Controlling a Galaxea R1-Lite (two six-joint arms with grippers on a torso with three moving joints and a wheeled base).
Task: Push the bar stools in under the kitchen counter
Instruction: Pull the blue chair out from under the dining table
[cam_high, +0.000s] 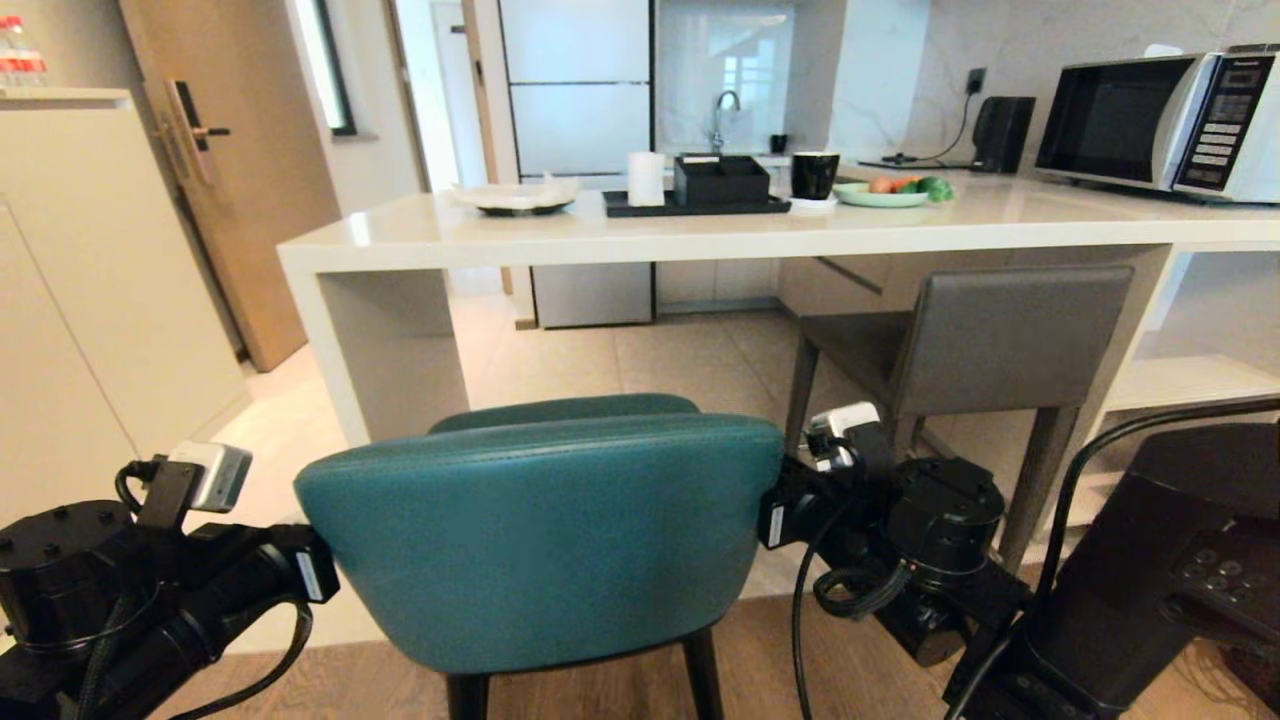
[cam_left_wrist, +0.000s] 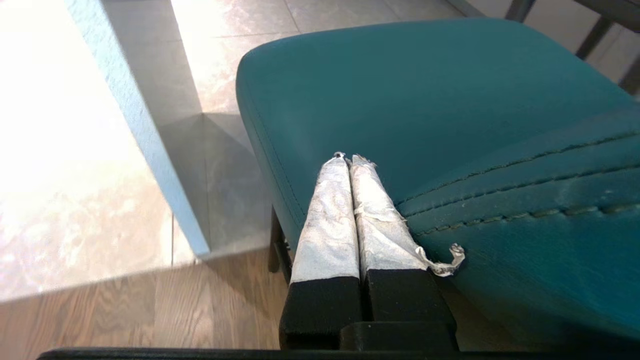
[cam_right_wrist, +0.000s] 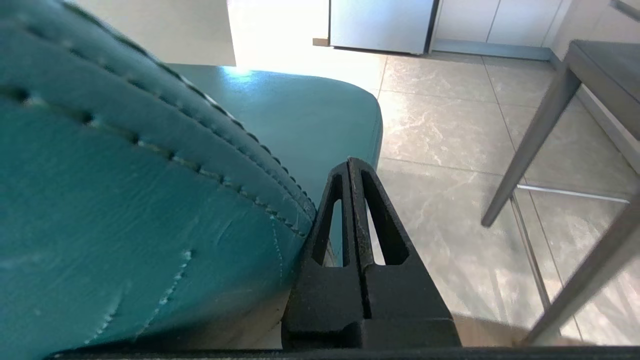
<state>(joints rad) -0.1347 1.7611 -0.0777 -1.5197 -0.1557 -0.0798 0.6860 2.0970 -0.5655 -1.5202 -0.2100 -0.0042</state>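
The teal stool (cam_high: 540, 530) stands near, in front of the counter (cam_high: 640, 235), its seat mostly hidden behind its own back and its legs cut off below. The left gripper (cam_left_wrist: 348, 159) and right gripper (cam_right_wrist: 351, 162), both closed and empty, sit against the back's two sides. The grey stool (cam_high: 1000, 340) stands far right, seat tucked under the counter.
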